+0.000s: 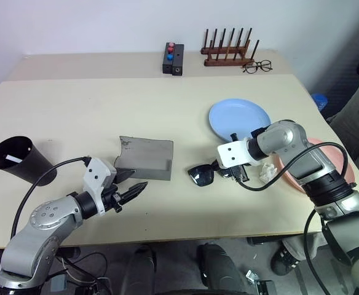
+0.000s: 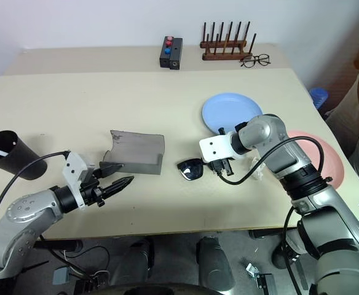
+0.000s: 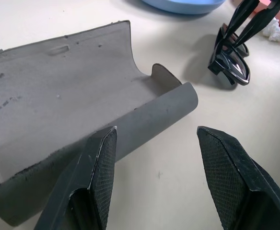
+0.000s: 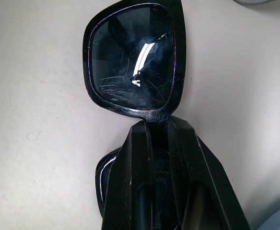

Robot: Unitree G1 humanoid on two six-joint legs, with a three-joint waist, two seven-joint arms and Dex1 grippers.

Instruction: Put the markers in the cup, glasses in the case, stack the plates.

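Two arms over the desk [image 1: 75,110]. Right gripper [image 1: 233,174] is down on the sunglasses [image 1: 202,174], fingers pinched together at the bridge between the two lenses; the right wrist view shows them closed over the frame's middle. Glasses sit on the desk surface, a bit right of centre, toward the near edge. Left gripper [image 1: 132,192] hangs just in front of the case [image 1: 144,158], jaws spread, nothing between them. Case lies open near the desk's centre, lid flat toward the far side, trough facing up, empty. Glasses and case near each other, not touching.

Black cup [image 1: 18,160] stands upright by the left edge, mouth up, white label visible inside. Blue plate [image 1: 238,118] sits right of centre, beyond the glasses. Pink plate [image 1: 336,161] by the right edge, partly under the right arm, with a crumpled white scrap [image 1: 268,173] at its left rim. Plates apart, not stacked.

Far edge: wooden peg rack [image 1: 229,50], wire spectacles [image 1: 257,66] beside it, black button box [image 1: 173,58].
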